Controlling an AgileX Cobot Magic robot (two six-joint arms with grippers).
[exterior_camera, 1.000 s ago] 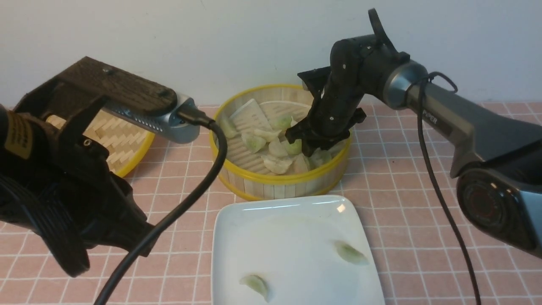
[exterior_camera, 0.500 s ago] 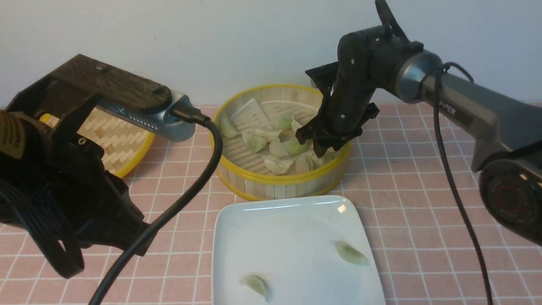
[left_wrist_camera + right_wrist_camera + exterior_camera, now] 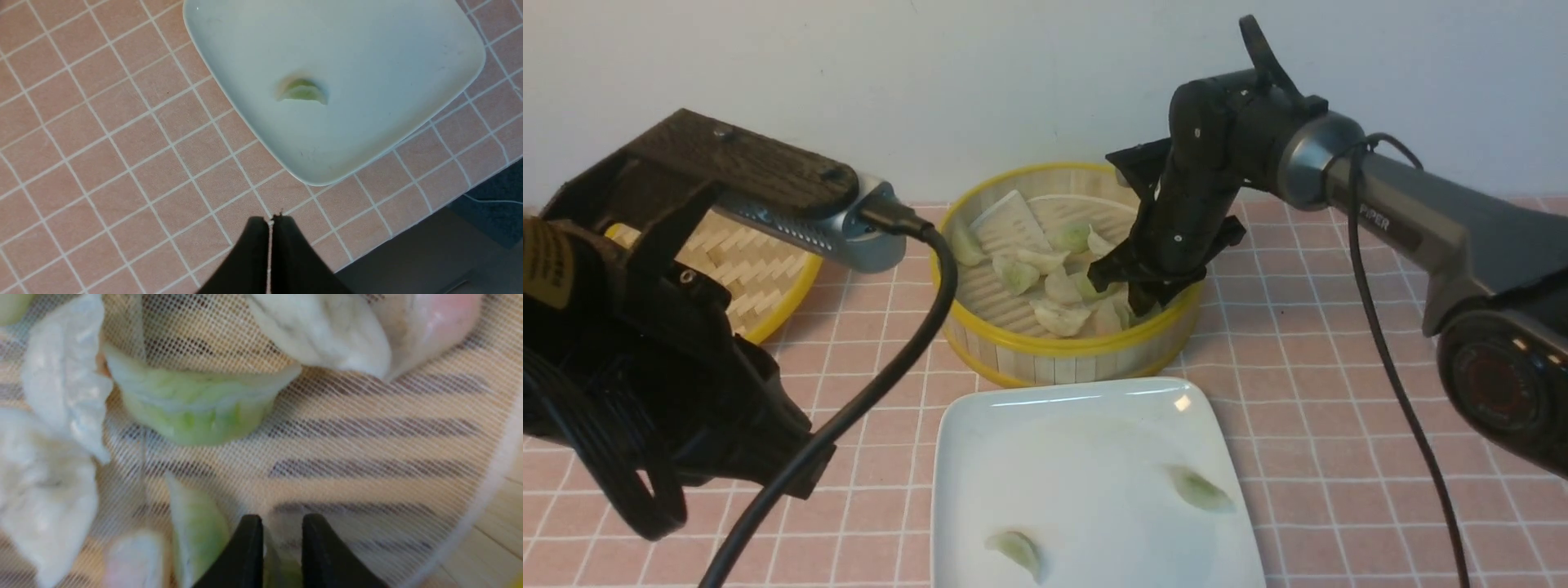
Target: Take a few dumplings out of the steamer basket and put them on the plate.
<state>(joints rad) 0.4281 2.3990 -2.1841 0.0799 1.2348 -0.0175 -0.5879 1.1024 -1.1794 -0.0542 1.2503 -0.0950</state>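
Observation:
The steamer basket (image 3: pixel 1062 347) stands at the table's back middle with several pale green-white dumplings (image 3: pixel 1058 317) inside. My right gripper (image 3: pixel 1137 300) is down in the basket's right part. In the right wrist view its jaws (image 3: pixel 282 524) stand narrowly apart, shut on a greenish dumpling (image 3: pixel 282 571) over the mesh liner, with another green dumpling (image 3: pixel 192 408) ahead. The white plate (image 3: pixel 1045 441) lies in front of the basket and holds two dumplings (image 3: pixel 1199 488) (image 3: pixel 1014 547). My left gripper (image 3: pixel 269 220) is shut and empty, above the tiles beside a plate (image 3: pixel 367 49) corner.
A flat woven yellow-rimmed lid (image 3: pixel 760 269) lies at the back left behind my left arm. A white sheet (image 3: pixel 1009 224) leans inside the basket's far left. The table's front edge (image 3: pixel 429 253) is close to the plate. A black cable (image 3: pixel 882 384) crosses before the basket.
My right gripper has shifted a little to the right inside the basket, rising and then dipping low again. The left arm has hardly moved. The plate's two dumplings are unchanged.

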